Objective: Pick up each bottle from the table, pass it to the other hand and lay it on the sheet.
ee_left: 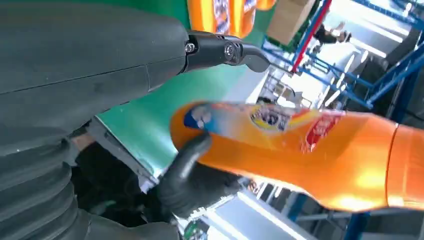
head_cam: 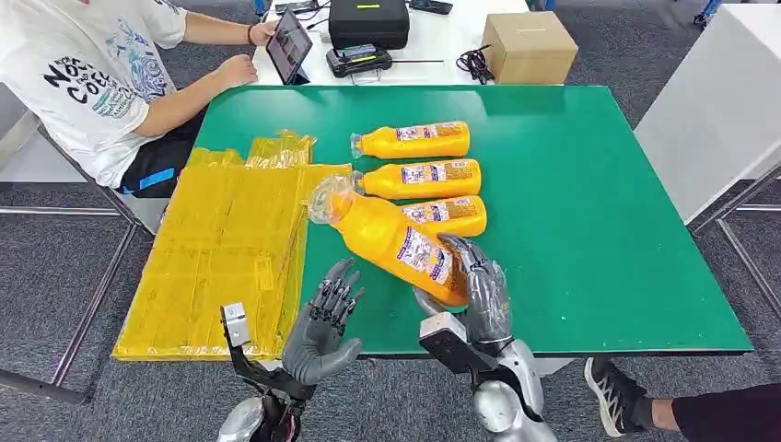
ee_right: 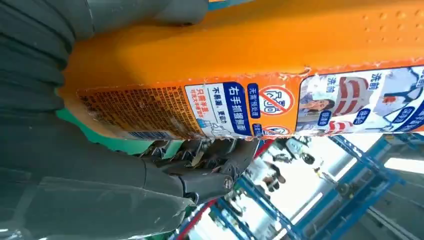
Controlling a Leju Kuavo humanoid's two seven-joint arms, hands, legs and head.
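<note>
My right hand point(head_cam: 481, 293) grips an orange bottle point(head_cam: 391, 239) by its base and holds it tilted above the green table point(head_cam: 599, 230), cap end toward the yellow sheet point(head_cam: 221, 258). The same bottle point(ee_right: 250, 75) runs across the right wrist view, pressed against my right hand point(ee_right: 75, 150). My left hand point(head_cam: 322, 327) is open just left of the bottle's base, fingers spread, not touching it. In the left wrist view the bottle point(ee_left: 310, 150) hangs beyond my left hand point(ee_left: 75, 75). Three more orange bottles point(head_cam: 412, 141) point(head_cam: 422, 179) point(head_cam: 451, 215) lie side by side on the table.
A person in a white shirt point(head_cam: 92, 74) sits at the far left with a tablet point(head_cam: 288, 44). A cardboard box point(head_cam: 529, 46) and a black case point(head_cam: 368, 20) stand on the white table behind. A white cabinet point(head_cam: 718, 101) is at the right.
</note>
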